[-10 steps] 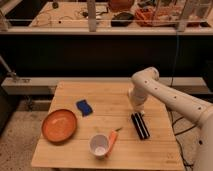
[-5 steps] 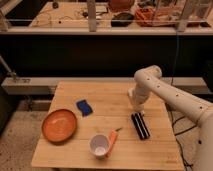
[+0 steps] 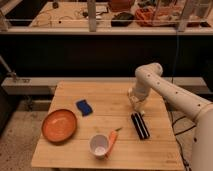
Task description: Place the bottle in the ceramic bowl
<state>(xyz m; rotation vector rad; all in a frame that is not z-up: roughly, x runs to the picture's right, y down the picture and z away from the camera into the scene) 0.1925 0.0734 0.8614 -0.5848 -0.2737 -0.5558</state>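
Wooden table (image 3: 100,95): end effector (image 3: 138,106), grip unclear, by black bar (image 3: 140,125); blue pad (image 3: 84,107) nearer ceramic bowl (image 3: 59,125).

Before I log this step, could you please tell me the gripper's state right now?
Gripper: cannot be told; it hangs over the right side of the table, near the black bar.

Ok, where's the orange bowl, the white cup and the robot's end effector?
orange bowl (image 3: 59,125): camera view, middle of its bare inside.
white cup (image 3: 99,145): camera view, its open top.
end effector (image 3: 138,106): camera view, its lower end, over the table (image 3: 110,97), right side.
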